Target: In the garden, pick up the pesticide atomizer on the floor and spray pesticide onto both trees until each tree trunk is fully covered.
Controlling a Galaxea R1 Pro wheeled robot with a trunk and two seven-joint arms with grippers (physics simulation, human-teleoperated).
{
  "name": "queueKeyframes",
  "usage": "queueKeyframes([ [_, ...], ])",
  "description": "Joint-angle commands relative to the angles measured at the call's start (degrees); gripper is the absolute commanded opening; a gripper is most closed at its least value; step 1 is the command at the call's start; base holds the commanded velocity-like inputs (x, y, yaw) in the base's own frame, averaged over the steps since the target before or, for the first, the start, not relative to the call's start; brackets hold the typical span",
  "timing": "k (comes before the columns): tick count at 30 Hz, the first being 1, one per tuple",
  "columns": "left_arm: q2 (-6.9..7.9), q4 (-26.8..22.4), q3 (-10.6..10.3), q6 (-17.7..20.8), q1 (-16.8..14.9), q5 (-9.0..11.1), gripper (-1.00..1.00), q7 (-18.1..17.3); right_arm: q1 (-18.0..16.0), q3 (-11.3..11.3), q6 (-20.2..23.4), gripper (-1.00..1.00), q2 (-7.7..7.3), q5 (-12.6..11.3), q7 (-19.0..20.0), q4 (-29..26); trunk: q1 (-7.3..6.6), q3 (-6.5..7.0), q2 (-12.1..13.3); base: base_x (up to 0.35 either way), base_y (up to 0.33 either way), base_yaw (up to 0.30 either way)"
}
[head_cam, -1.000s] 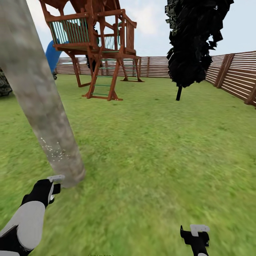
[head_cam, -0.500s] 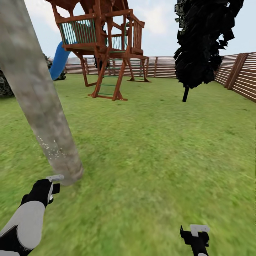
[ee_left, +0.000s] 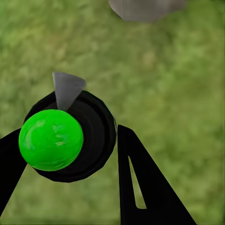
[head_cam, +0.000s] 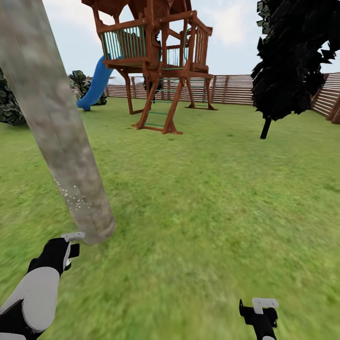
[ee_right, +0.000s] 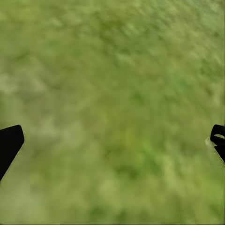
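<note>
A thick, pale grey-brown tree trunk [head_cam: 61,141] rises at the left of the head view, with small white specks low on its bark [head_cam: 73,199]. My left gripper [head_cam: 70,244] hangs just in front of the trunk's foot, above the grass. In the left wrist view this gripper [ee_left: 70,157] is shut on the pesticide atomizer [ee_left: 96,136], a round black body with a bright green ball and a grey nozzle that points toward the trunk's base [ee_left: 145,8]. My right gripper [head_cam: 259,309] is low at the right, open [ee_right: 114,139] over bare grass.
The lawn [head_cam: 212,203] stretches ahead. A wooden play tower [head_cam: 158,61] with a blue slide [head_cam: 97,85] stands at the back. A black column-shaped tree [head_cam: 293,61] is at the right, dark bushes [head_cam: 9,106] at the left, and a slatted fence [head_cam: 236,89] behind.
The whole picture has shifted to the right, so the camera has turned left; more of the slide and bushes shows. Both grippers keep their places in the view, the left still on the atomizer.
</note>
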Motion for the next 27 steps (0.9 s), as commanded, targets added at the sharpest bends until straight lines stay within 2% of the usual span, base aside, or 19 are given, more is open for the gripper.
queueKeyframes([
  [1,-0.08,-0.05,0.25,0.16,-0.08,-0.35,-1.0,-0.2,-0.03,-0.41,-0.16,1.0,0.0,0.6,-0.18,0.06,0.01,-0.05,-0.02,0.211,-0.227,0.276],
  [12,-0.1,-0.17,0.33,0.16,-0.08,-0.35,-1.0,-0.12,-0.03,-0.41,-0.16,1.0,0.0,0.6,-0.15,0.07,0.01,-0.05,-0.02,0.129,-0.249,0.267],
  [27,0.08,-0.22,0.34,0.16,-0.08,-0.35,-1.0,-0.21,-0.03,-0.41,-0.16,1.0,-0.09,0.6,-0.09,0.14,0.01,-0.05,-0.02,0.122,-0.266,0.012],
])
